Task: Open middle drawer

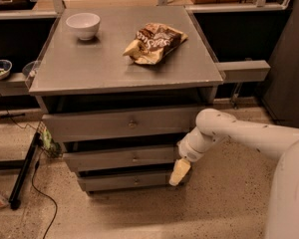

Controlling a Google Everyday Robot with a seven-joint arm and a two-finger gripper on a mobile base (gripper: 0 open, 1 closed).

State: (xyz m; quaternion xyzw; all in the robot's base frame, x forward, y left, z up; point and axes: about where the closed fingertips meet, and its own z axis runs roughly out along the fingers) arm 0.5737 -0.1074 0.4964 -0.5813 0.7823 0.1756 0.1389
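The middle drawer [119, 158] is a long flat grey front with a small round knob [135, 158] at its centre. It sits between a taller top drawer [124, 124] and a narrow bottom drawer [124, 181]. All three fronts step outward a little from the cabinet. My gripper [179, 173] hangs pointing down at the end of the white arm [239, 133]. It is at the right end of the middle and bottom drawers, well right of the knob.
The grey cabinet top [104, 63] holds a white bowl [83, 25] and a crumpled snack bag [154, 43]. A black stand leg and cables [25, 171] lie on the floor at left. Dark shelving [239, 71] stands behind at right.
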